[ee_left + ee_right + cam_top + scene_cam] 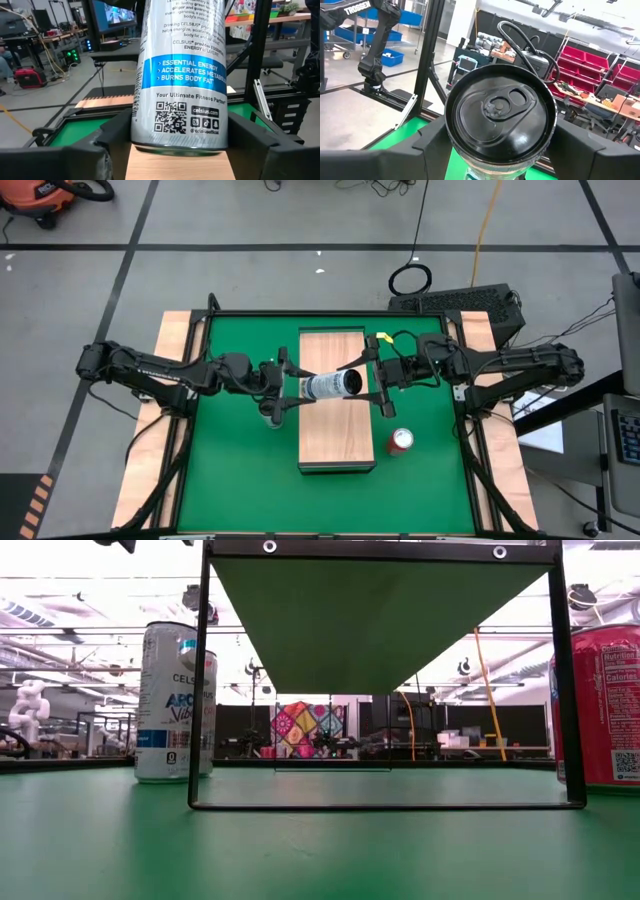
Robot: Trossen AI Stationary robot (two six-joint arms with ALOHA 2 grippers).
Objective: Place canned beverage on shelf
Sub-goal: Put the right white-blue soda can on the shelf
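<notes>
Held can (330,385) is in the air over the middle of the shelf (335,435), lying roughly on its side, lid end toward the right arm. It is not down yet.

Right hand (372,380) is at the lid end. Its wrist view shows the fingers pressed on both sides of the rim, so I judge it's clamped on the held can.
Left hand (298,387) straddles the base end. There looks to be no gap on either side, but I can't tell whether it is gripping or just guiding.

Why both ends: probably a handover or re-grip, or a two-handed swing to upright. A tilted can would roll on the board, so it needs its base down before release.

Counts:
- cans: 4. One is held. A second one of the same kind, another can behind it, and a red can (401,441) stand on the green surface (240,470), the first two left of the shelf and the red one right of it.
- shelves: 1, with nothing standing on it.
- arms: 2, both at the held can.
</notes>
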